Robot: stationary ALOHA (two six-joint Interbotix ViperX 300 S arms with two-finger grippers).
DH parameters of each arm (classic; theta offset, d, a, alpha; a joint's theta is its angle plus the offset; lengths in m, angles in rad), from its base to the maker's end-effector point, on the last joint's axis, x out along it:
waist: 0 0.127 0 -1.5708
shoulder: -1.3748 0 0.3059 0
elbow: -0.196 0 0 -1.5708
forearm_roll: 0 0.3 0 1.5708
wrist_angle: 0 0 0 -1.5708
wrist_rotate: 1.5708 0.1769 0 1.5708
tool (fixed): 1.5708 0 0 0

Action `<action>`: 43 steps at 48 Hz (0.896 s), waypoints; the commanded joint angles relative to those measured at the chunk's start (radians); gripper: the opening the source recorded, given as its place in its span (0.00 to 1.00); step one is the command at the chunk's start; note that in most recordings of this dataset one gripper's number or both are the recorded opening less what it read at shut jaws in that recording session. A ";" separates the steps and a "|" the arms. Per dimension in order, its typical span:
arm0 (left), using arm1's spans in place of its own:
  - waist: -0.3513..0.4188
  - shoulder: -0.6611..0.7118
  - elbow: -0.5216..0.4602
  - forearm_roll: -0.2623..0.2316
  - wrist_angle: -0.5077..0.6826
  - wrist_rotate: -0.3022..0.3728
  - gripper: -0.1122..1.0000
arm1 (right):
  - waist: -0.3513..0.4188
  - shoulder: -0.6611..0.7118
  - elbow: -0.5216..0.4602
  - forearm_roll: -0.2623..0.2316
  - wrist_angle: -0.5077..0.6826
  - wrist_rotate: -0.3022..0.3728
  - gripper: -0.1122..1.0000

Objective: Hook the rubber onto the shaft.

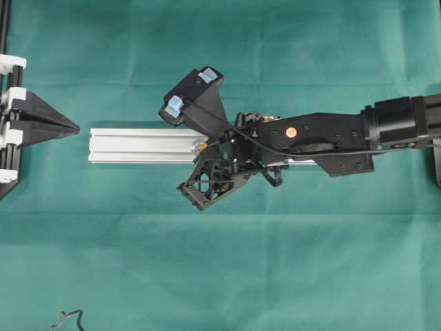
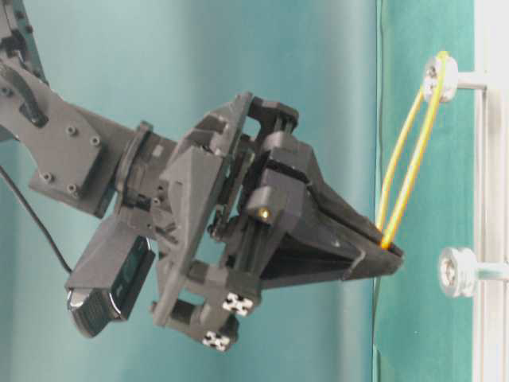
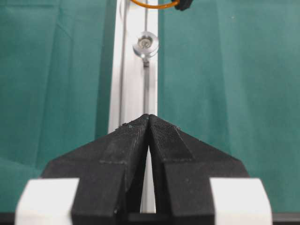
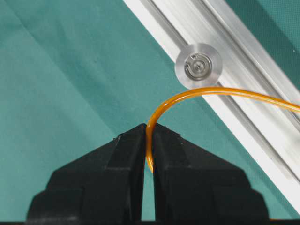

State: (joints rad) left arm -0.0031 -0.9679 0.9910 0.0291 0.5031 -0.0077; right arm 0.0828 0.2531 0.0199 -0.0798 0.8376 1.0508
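Orange rubber [image 4: 197,96] is being pinched in right claw [image 4: 149,140], stretching beside a shaft [image 4: 199,66] on the rail [image 1: 138,145]; left claw [image 3: 149,123] is sitting clenched, empty.

Even, bright light; soft shadows; table-level view slightly blurred.

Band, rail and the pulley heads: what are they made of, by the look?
Band: orange, glossy, thin and stretched into a curve from the right gripper, so likely rubber. Rail: silver, matte, slotted profile, looks like extruded aluminium. Pulley heads: shiny silver discs with bright reflections, probably machined metal; the alloy cannot be told.
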 commanded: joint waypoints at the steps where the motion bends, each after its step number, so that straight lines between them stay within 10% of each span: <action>1: 0.002 0.006 -0.031 0.002 -0.006 0.002 0.10 | -0.005 -0.012 -0.034 -0.005 -0.011 -0.002 0.16; 43: 0.002 0.008 -0.029 0.002 -0.006 0.002 0.10 | -0.037 0.048 -0.038 -0.008 -0.103 -0.002 0.16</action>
State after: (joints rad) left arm -0.0031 -0.9679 0.9910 0.0291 0.5031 -0.0077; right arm 0.0506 0.3160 0.0092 -0.0844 0.7547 1.0492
